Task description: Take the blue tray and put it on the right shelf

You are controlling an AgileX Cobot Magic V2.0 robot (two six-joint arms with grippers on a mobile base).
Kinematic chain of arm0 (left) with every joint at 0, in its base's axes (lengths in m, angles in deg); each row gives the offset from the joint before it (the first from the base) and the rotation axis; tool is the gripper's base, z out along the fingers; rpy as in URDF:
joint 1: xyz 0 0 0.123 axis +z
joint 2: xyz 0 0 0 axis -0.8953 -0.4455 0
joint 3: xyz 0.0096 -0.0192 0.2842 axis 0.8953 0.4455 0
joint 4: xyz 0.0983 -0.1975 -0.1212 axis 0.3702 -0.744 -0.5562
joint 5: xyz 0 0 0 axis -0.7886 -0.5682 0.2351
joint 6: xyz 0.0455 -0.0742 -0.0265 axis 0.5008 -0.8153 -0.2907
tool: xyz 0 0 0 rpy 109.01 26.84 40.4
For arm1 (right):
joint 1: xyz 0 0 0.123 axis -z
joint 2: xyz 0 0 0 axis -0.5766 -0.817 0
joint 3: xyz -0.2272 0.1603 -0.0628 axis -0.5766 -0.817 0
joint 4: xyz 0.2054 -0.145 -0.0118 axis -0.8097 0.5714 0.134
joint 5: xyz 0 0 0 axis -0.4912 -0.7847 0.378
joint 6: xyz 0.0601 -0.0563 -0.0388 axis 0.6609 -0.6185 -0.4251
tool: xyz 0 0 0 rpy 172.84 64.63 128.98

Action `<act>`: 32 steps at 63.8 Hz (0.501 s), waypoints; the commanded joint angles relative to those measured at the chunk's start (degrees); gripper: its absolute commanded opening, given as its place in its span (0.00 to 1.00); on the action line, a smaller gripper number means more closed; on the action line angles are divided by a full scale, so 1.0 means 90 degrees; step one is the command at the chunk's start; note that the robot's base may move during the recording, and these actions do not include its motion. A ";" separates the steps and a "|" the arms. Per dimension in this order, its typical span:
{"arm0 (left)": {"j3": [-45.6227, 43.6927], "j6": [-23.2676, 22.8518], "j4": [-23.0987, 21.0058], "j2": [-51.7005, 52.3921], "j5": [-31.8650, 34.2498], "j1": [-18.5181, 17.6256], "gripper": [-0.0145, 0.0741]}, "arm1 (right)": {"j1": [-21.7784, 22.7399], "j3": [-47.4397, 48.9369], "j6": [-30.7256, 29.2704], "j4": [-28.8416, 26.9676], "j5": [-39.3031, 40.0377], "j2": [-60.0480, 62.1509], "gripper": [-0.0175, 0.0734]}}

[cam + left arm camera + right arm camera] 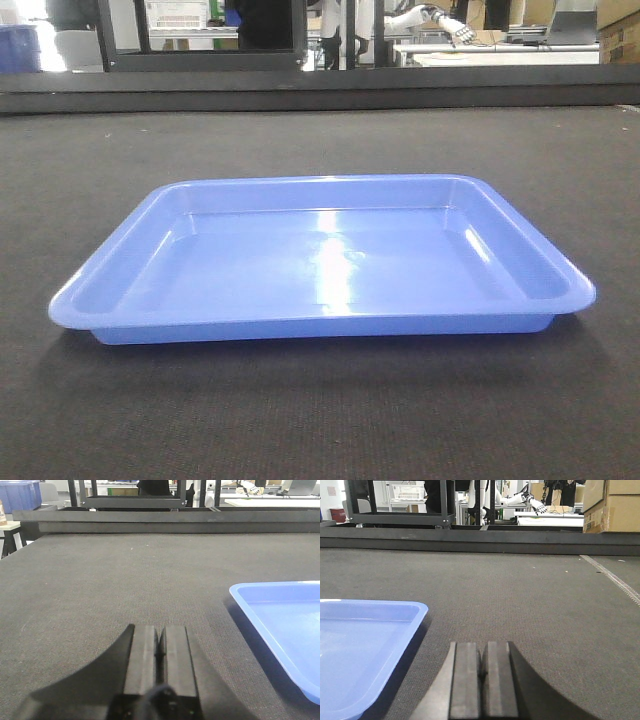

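Sitting flat on the dark mat (320, 420), the blue tray (320, 255) lies empty between the arms, untouched. The left gripper (159, 652) and the right gripper (483, 667) are both pressed closed, each low beside a tray end, apart from it. Grasping has not begun; next, I judge, the jaws must part and take the rim. The right shelf is out of view
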 commanded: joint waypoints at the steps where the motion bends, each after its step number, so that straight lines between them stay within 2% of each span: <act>1: 0.0191 -0.0027 -0.0035 0.0062 0.0555 -0.0048 0.11 | 0.0051 0.0144 -0.0011 0.0079 0.0593 0.0123 0.26; 32: 0.0191 -0.0027 -0.0035 0.0062 0.0617 -0.0048 0.11 | 0.0051 0.0144 -0.0011 0.0079 0.0770 0.0124 0.26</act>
